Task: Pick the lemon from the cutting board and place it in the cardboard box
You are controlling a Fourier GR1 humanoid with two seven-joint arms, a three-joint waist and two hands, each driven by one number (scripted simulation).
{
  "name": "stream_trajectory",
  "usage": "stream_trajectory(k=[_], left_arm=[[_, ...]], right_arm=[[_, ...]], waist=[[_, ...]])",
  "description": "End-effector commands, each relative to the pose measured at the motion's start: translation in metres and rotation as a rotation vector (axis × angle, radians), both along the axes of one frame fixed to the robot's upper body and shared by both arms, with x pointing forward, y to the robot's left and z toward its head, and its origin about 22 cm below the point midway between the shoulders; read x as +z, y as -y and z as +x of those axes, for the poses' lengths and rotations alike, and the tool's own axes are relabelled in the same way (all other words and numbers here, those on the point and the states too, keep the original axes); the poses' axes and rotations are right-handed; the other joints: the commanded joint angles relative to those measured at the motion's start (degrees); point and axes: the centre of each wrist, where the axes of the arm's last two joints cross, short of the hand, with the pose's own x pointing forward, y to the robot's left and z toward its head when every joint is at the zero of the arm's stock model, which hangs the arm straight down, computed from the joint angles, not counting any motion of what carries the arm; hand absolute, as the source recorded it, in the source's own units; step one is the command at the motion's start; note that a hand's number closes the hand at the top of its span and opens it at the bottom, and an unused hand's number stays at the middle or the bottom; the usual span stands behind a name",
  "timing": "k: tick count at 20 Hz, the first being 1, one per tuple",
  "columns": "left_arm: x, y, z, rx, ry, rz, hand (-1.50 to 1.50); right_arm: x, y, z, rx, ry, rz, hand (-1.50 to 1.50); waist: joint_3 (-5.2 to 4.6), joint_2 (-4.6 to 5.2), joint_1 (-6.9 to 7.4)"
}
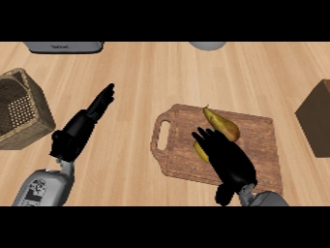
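Note:
A wooden cutting board point(260, 145) lies right of centre. On it, a yellow lemon point(201, 152) peeks out from under the left side of my right hand point(228, 157). That hand is over the board with its fingers spread and relaxed, covering most of the lemon without curling round it. Just beyond the fingertips a yellow-brown pear point(221, 125) rests on the board. The brown cardboard box point(328, 118) stands at the right edge, apart from the board. My left hand point(82, 128) is open, fingers straight, over bare counter to the left of the board.
A wicker basket point(10, 114) stands at the far left, near my left hand. A grey toaster point(64, 46) and a grey round object point(207, 45) sit at the counter's far edge. Bare wood lies between the board and the box.

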Motion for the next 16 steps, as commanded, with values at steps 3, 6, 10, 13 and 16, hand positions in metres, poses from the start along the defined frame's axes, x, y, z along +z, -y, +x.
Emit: stream_trajectory(k=[3, 6, 10, 13, 16], left_arm=[[0.013, 0.015, -0.001, -0.010, 0.004, 0.011, 0.00], [0.001, 0.001, -0.002, 0.008, 0.009, -0.014, 0.00], [0.003, -0.005, -0.007, 0.000, 0.015, 0.001, 0.00], [-0.002, 0.002, -0.002, -0.013, 0.010, 0.013, 0.00], [0.015, 0.004, 0.009, 0.020, -0.003, 0.011, 0.00]], right_arm=[[-0.004, -0.001, -0.001, 0.001, -0.023, -0.026, -1.50], [0.003, 0.006, 0.034, -0.008, -0.008, -0.068, -1.50], [-0.036, -0.006, 0.012, -0.017, 0.008, -0.077, -1.50], [-0.022, 0.001, 0.029, -0.008, -0.004, -0.073, -1.50], [-0.037, -0.011, 0.022, 0.004, 0.000, -0.081, 1.50]], waist=[[0.01, -0.03, -0.03], [0.01, 0.03, 0.14], [0.01, 0.01, 0.09], [0.01, 0.01, 0.00], [0.01, 0.03, -0.01]])
